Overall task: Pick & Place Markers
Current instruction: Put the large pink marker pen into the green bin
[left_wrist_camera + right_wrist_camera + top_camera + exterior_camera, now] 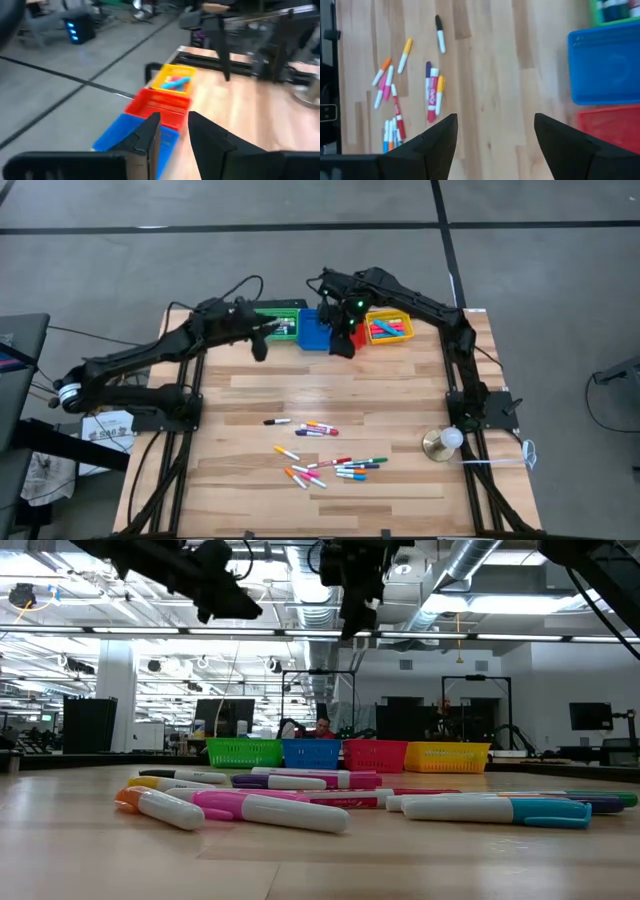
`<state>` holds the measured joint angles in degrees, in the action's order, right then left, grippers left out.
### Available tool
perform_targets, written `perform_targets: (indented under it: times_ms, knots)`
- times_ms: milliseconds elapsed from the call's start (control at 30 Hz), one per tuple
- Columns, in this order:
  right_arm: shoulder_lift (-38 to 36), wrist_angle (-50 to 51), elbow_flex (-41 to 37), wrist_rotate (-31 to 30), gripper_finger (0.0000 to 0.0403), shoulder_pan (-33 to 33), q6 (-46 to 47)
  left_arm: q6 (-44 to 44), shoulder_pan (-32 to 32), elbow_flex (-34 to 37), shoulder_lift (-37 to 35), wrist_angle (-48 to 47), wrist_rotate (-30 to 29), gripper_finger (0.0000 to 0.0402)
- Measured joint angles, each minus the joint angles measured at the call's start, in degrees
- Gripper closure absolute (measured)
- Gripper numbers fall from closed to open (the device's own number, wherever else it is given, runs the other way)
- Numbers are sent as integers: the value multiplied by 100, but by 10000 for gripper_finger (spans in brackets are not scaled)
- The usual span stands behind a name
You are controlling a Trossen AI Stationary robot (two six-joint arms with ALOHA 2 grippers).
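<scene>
Right gripper (345, 340) partly open, empty, above bins; left gripper (262, 340) narrowly open, empty; recommend descending square over one of the markers (325, 455), w/ neighbours clear

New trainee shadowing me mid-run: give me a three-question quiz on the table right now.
1. True or false: both grippers are open and empty.
2. Which bin visibly holds markers? A blue bin B yellow bin C neither
3. Fill in: the loose markers lie on the ____.

Key
1. True. The left gripper and right gripper hold nothing; both are up by the bins.
2. B. The blue bin looks empty in the right wrist view.
3. Table.
</scene>
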<state>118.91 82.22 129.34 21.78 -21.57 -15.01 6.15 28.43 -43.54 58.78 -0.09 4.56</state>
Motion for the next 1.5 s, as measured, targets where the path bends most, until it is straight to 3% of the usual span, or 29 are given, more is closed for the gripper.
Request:
perform_targets:
  times_ms: [133,600,900,1033,1300,1500]
  knots:
    - [0,-89,0,-400,148,445,314,-43,-355,77,-215,-509,2,302]
    - [0,-803,-66,-2165,148,2314,2143,-1033,-2169,955,-1330,-547,6,302]
    - [8,-1363,-1355,-3371,148,3617,3142,-1310,-3448,1116,-1488,-544,-9,302]
    - [2,-1907,-2062,-3447,148,3932,3194,-1450,-3991,1120,-1300,-453,-379,292]
    - [-21,-3162,-3642,-3518,148,3962,3170,-1764,-4903,1120,-505,-3,-1459,268]
    - [-40,-3996,-3963,-2808,148,3942,3022,-2184,-5057,1120,-72,75,-1712,266]
